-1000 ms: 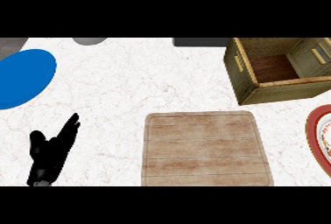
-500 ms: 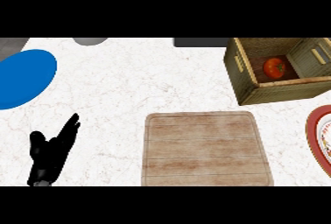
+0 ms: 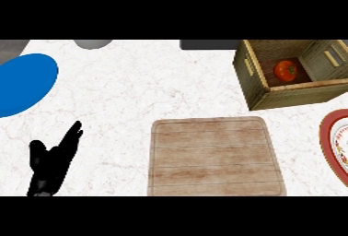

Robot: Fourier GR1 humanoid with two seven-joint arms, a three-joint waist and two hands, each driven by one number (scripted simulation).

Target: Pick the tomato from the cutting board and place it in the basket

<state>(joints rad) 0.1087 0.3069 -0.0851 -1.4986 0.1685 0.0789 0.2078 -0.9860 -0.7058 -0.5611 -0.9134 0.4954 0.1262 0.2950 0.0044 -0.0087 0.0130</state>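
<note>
A red tomato [image 3: 286,70] lies on the floor of the wooden basket [image 3: 255,78] at the upper right of the head view. The bare wooden cutting board [image 3: 214,156] sits in the lower middle with nothing on it. My left hand [image 3: 53,161] rests at the lower left, fingers straight and pointing up, far from the board and the basket. My right hand does not show.
A blue plate [image 3: 24,83] lies at the left edge. A red-rimmed plate [image 3: 334,147] is cut off by the right edge. A grey round thing [image 3: 93,43] and a dark object [image 3: 207,44] sit along the top.
The basket showed no tomato a second ago; the tomato appeared inside it half a second ago and lies there now. My left hand has not moved.
</note>
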